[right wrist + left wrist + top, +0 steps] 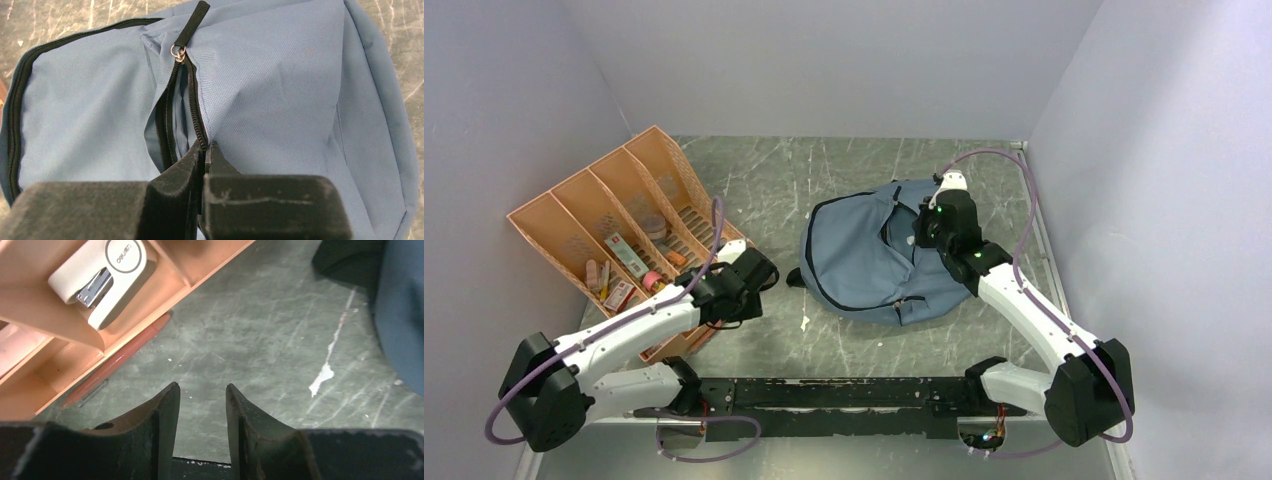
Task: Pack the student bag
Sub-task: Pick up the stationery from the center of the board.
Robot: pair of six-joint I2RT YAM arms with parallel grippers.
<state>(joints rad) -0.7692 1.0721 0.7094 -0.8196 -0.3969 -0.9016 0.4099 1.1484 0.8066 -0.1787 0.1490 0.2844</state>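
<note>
The student bag (pixel 864 262), grey-blue with black zipper trim, lies flat at the table's middle right. My right gripper (pixel 930 226) is at its far right edge, shut on the bag's fabric beside the zipper. In the right wrist view the student bag (pixel 270 75) fills the frame. The right gripper (pixel 205 146) pinches the zipper edge, the zipper (pixel 175 110) gapes open, and its pull (pixel 179 50) lies further up. My left gripper (pixel 760 270) hovers between tray and bag; in its wrist view the left gripper (pixel 201 387) is open over bare table, holding nothing.
An orange compartment tray (pixel 574 178) stands tilted at the left with several small items. The left wrist view shows the tray wall (pixel 145 315), a cream stapler (pixel 100 275) inside, and a red pen (pixel 120 357) on the table beside it. Grey walls enclose three sides.
</note>
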